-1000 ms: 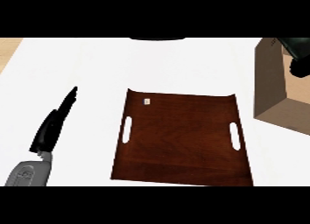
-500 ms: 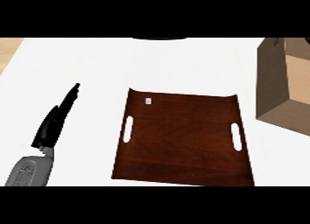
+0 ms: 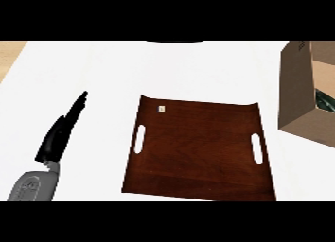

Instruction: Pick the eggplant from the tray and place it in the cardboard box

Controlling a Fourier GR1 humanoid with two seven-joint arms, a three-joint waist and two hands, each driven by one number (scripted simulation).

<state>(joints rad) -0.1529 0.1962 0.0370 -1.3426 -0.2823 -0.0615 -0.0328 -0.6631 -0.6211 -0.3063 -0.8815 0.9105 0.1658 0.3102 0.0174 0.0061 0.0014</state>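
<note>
1. The counter (image 3: 191,71) was a flat, plain white surface, and a strip of pale wood floor (image 3: 1,61) showed past its far left edge.
2. A dark brown wooden tray (image 3: 198,151) lay flat in the middle, roughly rectangular, with a slot handle cut near each of its left and right sides and a small pale tag near its far left corner. Nothing lay on it.
3. An open cardboard box (image 3: 299,90) stood at the right edge, well apart from the tray, matte tan with plain flat walls.
4. A dark, glossy shape inside the box was probably the eggplant (image 3: 330,103); too little showed to tell its long axis or direction.
5. The left hand (image 3: 58,134) rested left of the tray, black fingers straight and open, pointing far; its forearm was grey.
6. The right hand was out of sight except for a black fingertip inside the box.
</note>
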